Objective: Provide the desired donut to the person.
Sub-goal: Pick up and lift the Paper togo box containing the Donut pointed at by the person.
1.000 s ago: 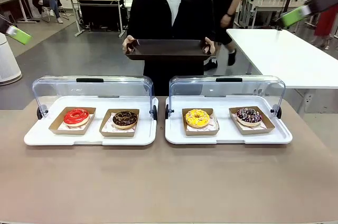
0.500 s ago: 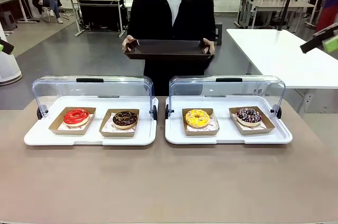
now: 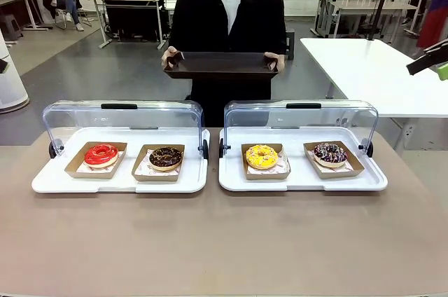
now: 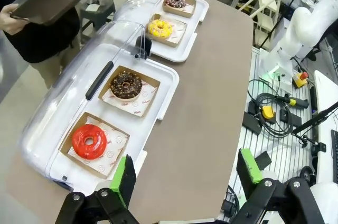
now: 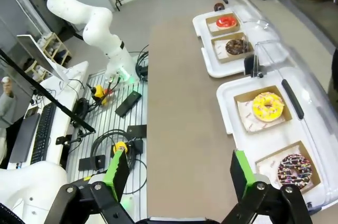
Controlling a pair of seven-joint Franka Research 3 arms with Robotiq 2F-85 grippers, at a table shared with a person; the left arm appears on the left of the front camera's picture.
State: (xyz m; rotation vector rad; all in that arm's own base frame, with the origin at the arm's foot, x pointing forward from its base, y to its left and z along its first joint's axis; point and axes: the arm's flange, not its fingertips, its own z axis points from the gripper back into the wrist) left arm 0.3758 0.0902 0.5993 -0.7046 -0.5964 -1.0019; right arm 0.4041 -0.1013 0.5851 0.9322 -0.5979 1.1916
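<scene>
The person (image 3: 225, 17) in black stands across the table and holds a dark tray (image 3: 221, 64) level in both hands. Four donuts lie in cardboard boats: red (image 3: 101, 153), chocolate (image 3: 166, 157), yellow (image 3: 262, 156) and dark sprinkled (image 3: 330, 152). My left gripper (image 4: 186, 174) hangs open and high over the table's left end, with the red donut (image 4: 88, 141) nearest below it. My right gripper (image 5: 178, 175) is open too, high above the right end, above and beside the yellow donut (image 5: 268, 106) and the sprinkled donut (image 5: 294, 170). Its tip (image 3: 434, 66) shows at the picture's right edge.
Two white trays (image 3: 42, 183) (image 3: 301, 183) sit side by side, their clear domed lids (image 3: 119, 111) (image 3: 302, 111) swung up at the back. The brown tabletop (image 3: 224, 241) in front of them is bare. A white table (image 3: 378, 73) stands behind at the right.
Both grippers have drawn outward toward the picture's edges, the left one almost out of the front view. A passer-by behind the person has walked off. The person's tray and the donuts stay put.
</scene>
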